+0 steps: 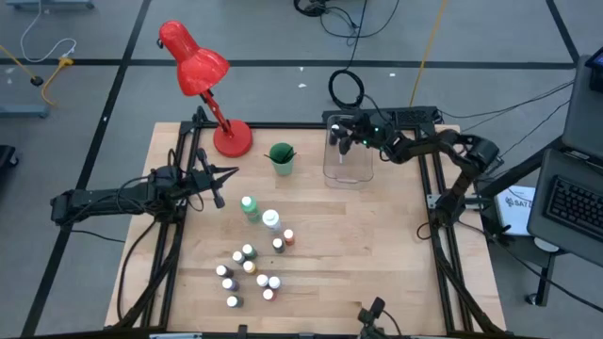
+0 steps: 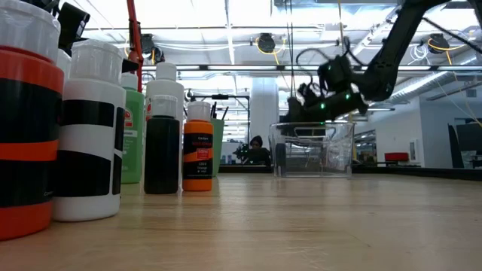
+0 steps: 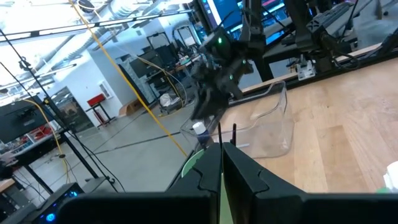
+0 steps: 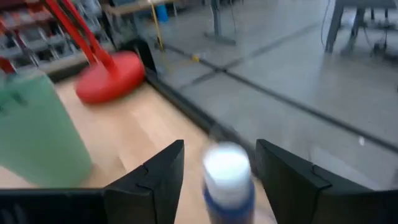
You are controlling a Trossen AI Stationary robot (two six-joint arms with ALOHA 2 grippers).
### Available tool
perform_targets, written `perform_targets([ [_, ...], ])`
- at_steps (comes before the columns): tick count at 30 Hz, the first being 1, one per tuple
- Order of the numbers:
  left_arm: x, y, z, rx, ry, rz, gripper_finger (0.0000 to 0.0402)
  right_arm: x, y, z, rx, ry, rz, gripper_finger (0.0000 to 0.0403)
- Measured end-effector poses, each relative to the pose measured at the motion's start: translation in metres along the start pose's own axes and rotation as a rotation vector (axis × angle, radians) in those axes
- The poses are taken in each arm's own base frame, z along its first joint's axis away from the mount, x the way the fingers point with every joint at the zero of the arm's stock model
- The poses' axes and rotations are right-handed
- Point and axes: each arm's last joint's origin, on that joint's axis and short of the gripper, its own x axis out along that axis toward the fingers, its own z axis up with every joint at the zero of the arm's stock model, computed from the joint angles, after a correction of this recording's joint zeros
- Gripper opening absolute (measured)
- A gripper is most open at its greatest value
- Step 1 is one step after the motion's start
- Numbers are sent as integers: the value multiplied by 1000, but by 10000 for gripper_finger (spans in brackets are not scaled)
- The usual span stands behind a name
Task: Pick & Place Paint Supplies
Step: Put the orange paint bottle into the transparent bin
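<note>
A: From above, what could go wrong?
B: The right gripper (image 1: 344, 141) hovers over the clear bin (image 1: 348, 167); a drop near the rim could bounce out. The other paint bottles (image 1: 249, 268) wait mid-table.
A: The right wrist view?
B: Fingers spread, a blue bottle (image 4: 227, 180) between them, contact unclear.
A: The left gripper (image 1: 219, 179)?
B: Pressed shut, nothing seen in it.

A dozen-odd small white-capped paint bottles (image 1: 250, 271) stand upright toward the surface's 6 o'clock edge, a taller green bottle (image 1: 250, 208) and white bottle (image 1: 271, 221) at centre.
</note>
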Motion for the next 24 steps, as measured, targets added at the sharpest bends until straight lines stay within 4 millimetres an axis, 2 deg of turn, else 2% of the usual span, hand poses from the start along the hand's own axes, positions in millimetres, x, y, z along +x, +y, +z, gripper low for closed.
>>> perform_targets([
  [4,0,0,0,0,2,-1,19,-20,12,35,-29,-99,26,194],
  [7,0,0,-1,-1,10,-5,19,-48,28,69,-50,-178,95,194],
  [11,0,-1,-1,-31,12,-5,19,-88,48,109,4,-118,227,187],
  [14,0,-1,-1,-44,13,-5,19,-116,71,128,3,-47,333,180],
  [17,0,-1,-1,-50,13,-6,19,-134,107,127,-40,-13,523,177],
  [21,0,-1,-1,-50,14,-4,19,-152,159,114,-108,-17,723,177],
  [24,0,0,-1,-50,16,1,19,-159,196,85,-186,14,712,177],
])
